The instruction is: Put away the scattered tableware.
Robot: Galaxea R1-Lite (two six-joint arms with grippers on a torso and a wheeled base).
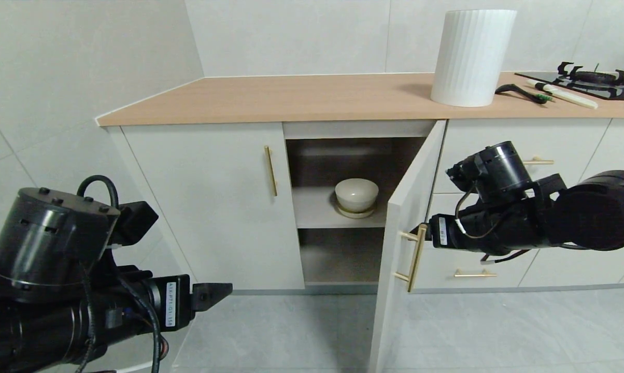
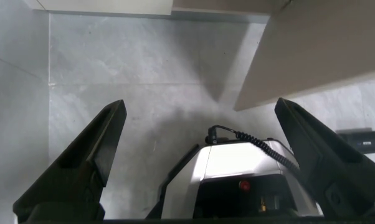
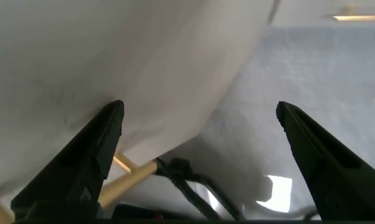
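While right claw gapes wide at door handle, left claw spread wide over floor, empty.

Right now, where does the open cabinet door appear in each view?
Head view: the open cabinet door stands right of centre, its gold handle by the right tool.
Left wrist view: the tan panel ahead of the left tool, above the grey floor.
Right wrist view: the pale face close before the tool, with the handle.
Shared landmark: the grey floor.
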